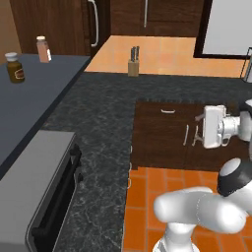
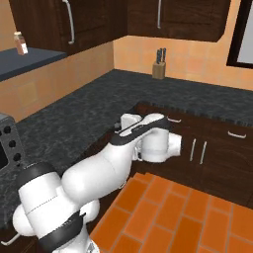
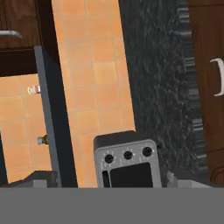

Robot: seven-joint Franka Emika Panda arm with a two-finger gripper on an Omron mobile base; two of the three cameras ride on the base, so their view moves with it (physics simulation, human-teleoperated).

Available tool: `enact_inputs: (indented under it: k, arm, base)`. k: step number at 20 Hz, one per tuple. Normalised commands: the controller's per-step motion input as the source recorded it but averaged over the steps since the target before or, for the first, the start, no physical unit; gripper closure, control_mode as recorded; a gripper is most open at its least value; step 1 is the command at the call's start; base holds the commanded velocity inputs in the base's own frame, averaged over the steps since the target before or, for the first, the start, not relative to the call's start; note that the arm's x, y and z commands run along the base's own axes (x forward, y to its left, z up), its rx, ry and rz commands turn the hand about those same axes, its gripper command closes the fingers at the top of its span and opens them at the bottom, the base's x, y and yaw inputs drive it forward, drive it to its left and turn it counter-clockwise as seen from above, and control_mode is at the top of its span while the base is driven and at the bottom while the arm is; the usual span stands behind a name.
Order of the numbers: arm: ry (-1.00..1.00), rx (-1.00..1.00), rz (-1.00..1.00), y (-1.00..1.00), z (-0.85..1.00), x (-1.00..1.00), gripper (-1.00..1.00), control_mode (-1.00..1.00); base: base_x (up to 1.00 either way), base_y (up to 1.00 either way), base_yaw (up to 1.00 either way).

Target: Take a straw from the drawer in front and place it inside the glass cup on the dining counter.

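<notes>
Hovering over the orange tiled floor, the gripper (image 1: 199,130) sits mid-air in front of the dark cabinet fronts, jaws spread wide, nothing between them. The drawer (image 1: 167,112) with the small curved silver handle is shut, just left of the gripper in the left base view; its contents can't be seen. Knife block (image 1: 133,63) stands at the far edge of the counter against the orange tiled wall, knives upright in it. On the grey shelf (image 1: 34,93) at far left: a brown jar (image 1: 15,68) with a white lid and a pinkish spice bottle (image 1: 43,49), apart from each other, both upright. A grey toaster oven (image 3: 126,159) sits on the counter at near left, door closed.
</notes>
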Motion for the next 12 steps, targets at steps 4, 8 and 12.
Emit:
enact_inputs:
  k: [4, 8, 12]
  arm:
    - [0.00, 0.33, 0.21, 0.02, -0.92, 0.00, -1.00, -1.00]
    - [-0.11, 0.04, 0.21, 0.39, -0.78, 0.00, -1.00, -1.00]
    - [-0.23, -0.10, 0.18, 0.58, -0.69, 0.00, -1.00, -1.00]
  base:
    - [0.00, 0.00, 0.00]
    - [0.00, 0.00, 0.00]
    - [0.00, 0.00, 0.00]
